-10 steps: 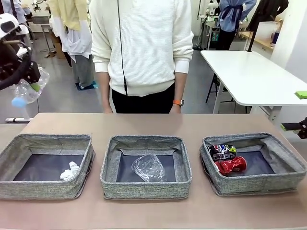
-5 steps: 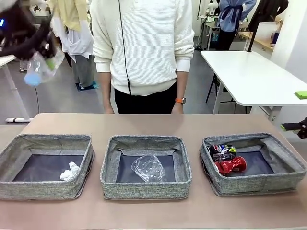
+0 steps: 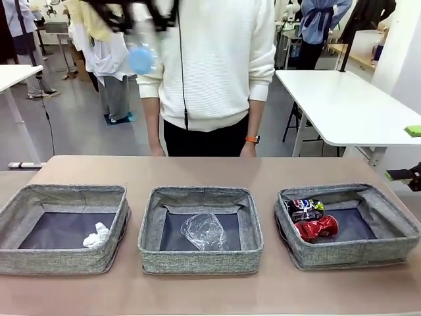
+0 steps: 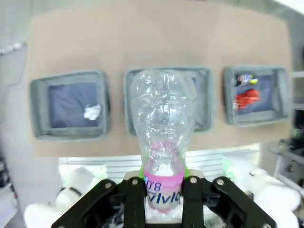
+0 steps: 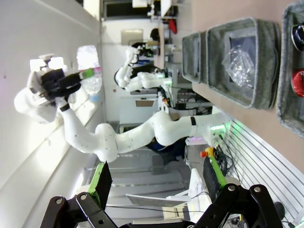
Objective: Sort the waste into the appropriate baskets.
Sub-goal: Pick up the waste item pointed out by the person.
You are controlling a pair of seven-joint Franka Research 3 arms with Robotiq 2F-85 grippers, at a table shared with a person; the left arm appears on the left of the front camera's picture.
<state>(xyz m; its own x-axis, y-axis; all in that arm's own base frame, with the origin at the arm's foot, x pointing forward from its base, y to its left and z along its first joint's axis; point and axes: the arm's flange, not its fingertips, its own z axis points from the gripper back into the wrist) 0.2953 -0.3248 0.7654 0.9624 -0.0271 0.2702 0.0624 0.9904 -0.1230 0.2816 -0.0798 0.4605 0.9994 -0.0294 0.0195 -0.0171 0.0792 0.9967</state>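
Note:
My left gripper (image 3: pixel 135 14) is high above the table, left of centre, blurred, shut on the clear pink-labelled bottle (image 3: pixel 141 56), whose blue cap hangs down. In the left wrist view the bottle (image 4: pixel 164 118) sticks out from between the jaws over the three grey baskets. The left basket (image 3: pixel 62 191) holds a white paper ball (image 3: pixel 97 235). In the middle basket (image 3: pixel 197 193) lies a clear plastic bag (image 3: pixel 204 230). A dark blue can (image 3: pixel 304 208) and a red can (image 3: pixel 317 227) lie in the right basket (image 3: pixel 348 189). My right gripper (image 5: pixel 156 176) stands open and holds nothing, at the table's right edge (image 3: pixel 402 175).
A person in a white sweater (image 3: pixel 210 66) stands at the table's far side, hands down behind the edge. A white table (image 3: pixel 348 105) stands at the back right. Bare tabletop (image 3: pixel 210 293) runs in front of the baskets.
My left arm has swung up and to the right with the bottle, from the far left edge to the top of the picture. The right gripper and the baskets' contents have stayed put.

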